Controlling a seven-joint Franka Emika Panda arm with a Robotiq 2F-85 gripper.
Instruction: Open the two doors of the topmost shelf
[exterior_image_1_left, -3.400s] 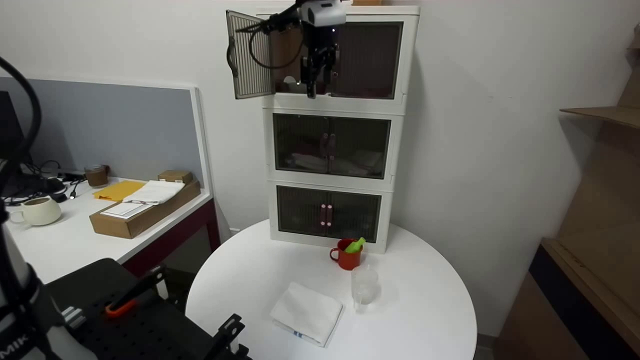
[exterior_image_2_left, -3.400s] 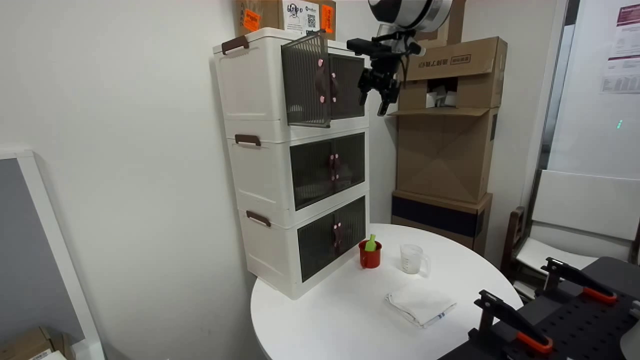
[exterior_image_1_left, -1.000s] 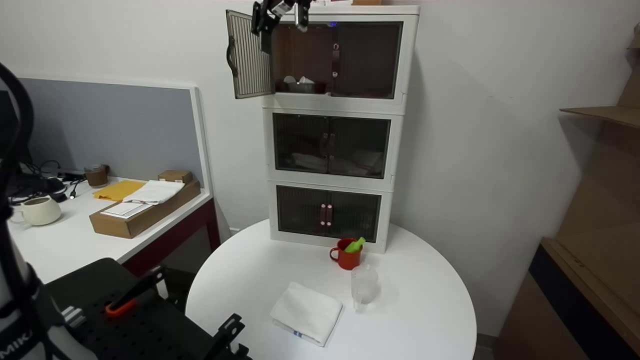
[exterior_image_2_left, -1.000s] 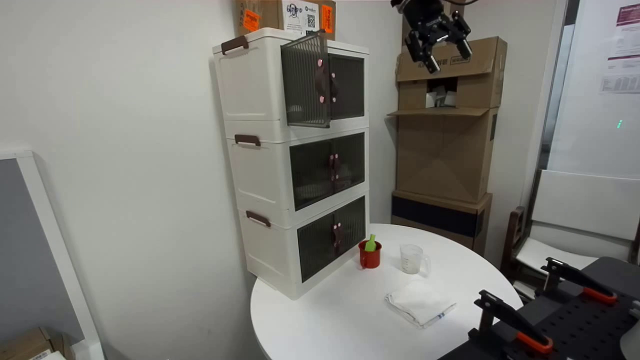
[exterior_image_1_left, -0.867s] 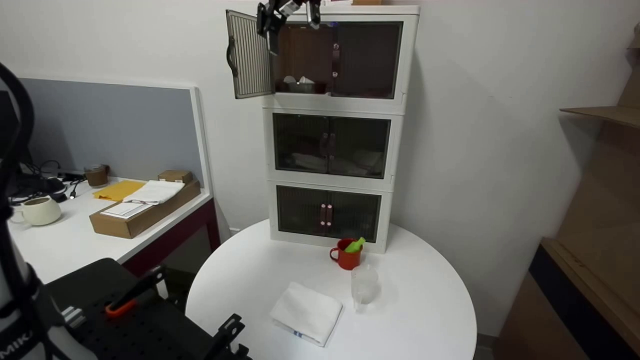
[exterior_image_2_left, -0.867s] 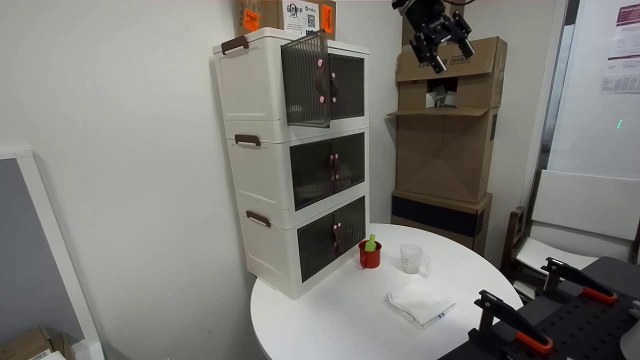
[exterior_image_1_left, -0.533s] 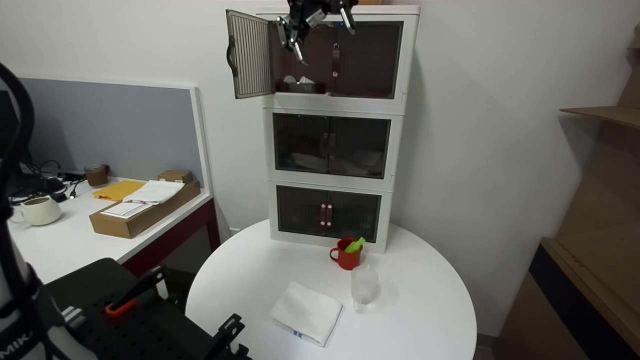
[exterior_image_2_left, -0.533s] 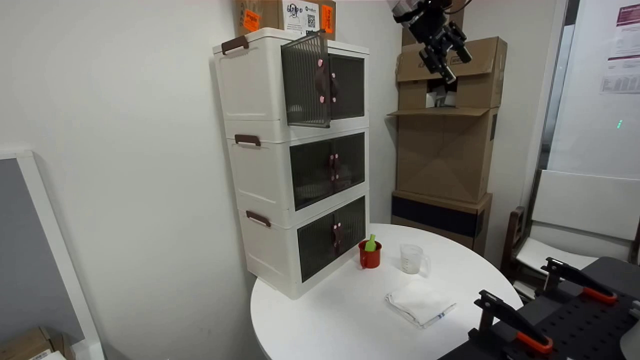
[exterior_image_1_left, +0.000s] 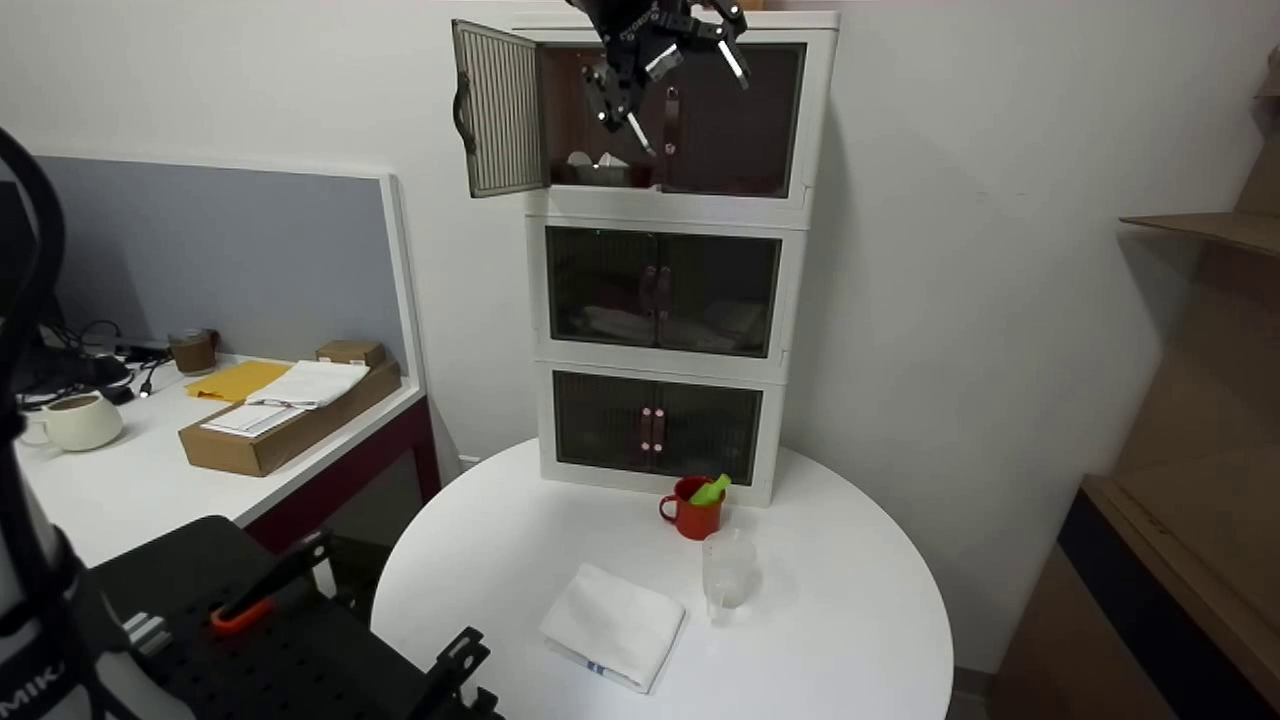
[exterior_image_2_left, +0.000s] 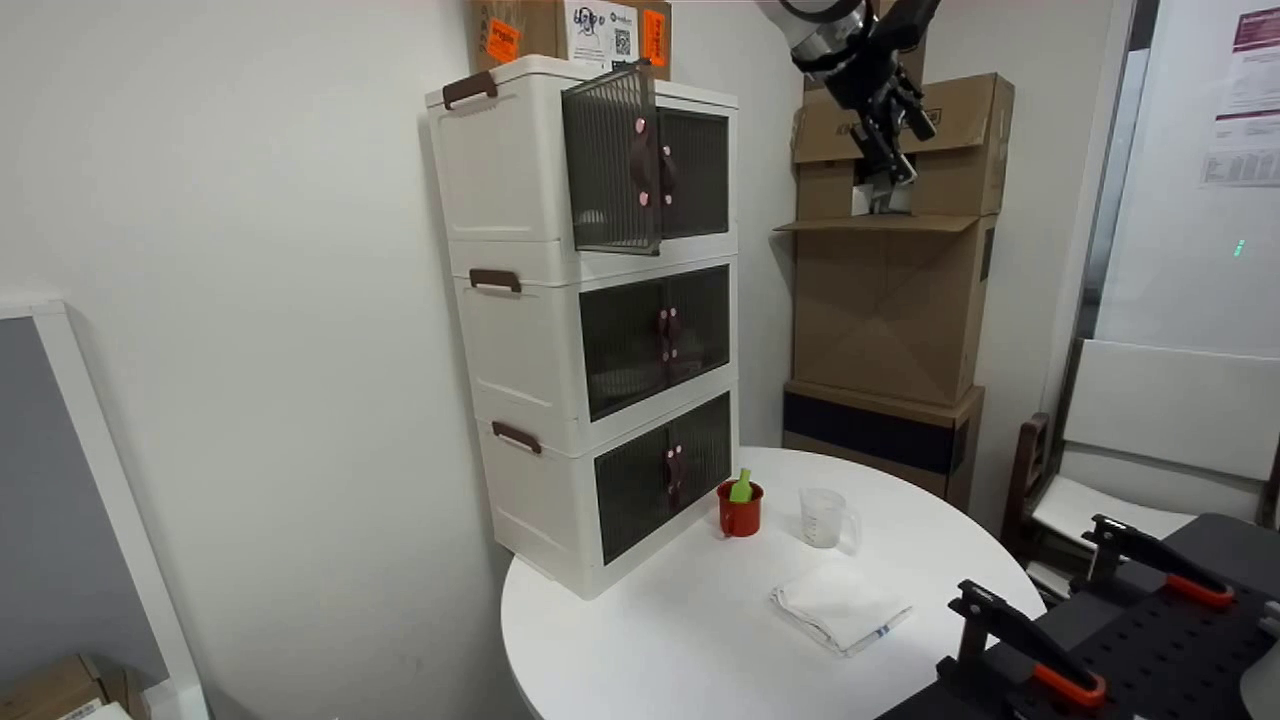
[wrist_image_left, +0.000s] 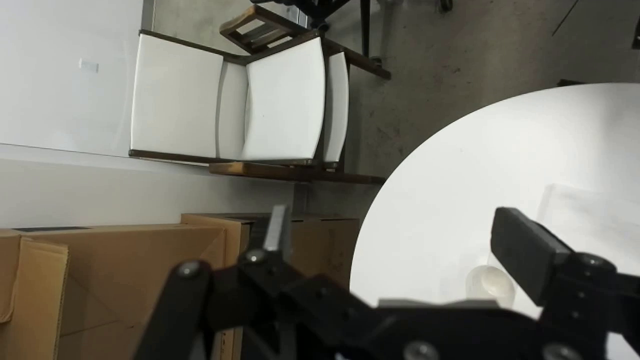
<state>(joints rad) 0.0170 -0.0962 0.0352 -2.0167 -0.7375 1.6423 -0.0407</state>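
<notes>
- The Robotiq gripper (exterior_image_1_left: 690, 101) hangs high, apart from the white three-tier cabinet (exterior_image_2_left: 525, 350), its fingers (wrist_image_left: 525, 255) spread wide.
- The topmost shelf (exterior_image_1_left: 740, 208) is that cabinet's highest compartment.
- In an exterior view, its left-hand door (exterior_image_1_left: 500, 115) stands swung outward, while the right-hand door (exterior_image_1_left: 745, 125) is closed.
- A red mug (exterior_image_1_left: 695, 519) with a lime-green utensil (exterior_image_1_left: 711, 490) in it, a clear measuring cup (exterior_image_2_left: 822, 518) and a folded white towel (exterior_image_1_left: 612, 622) rest on the round white table (exterior_image_1_left: 840, 620).
</notes>
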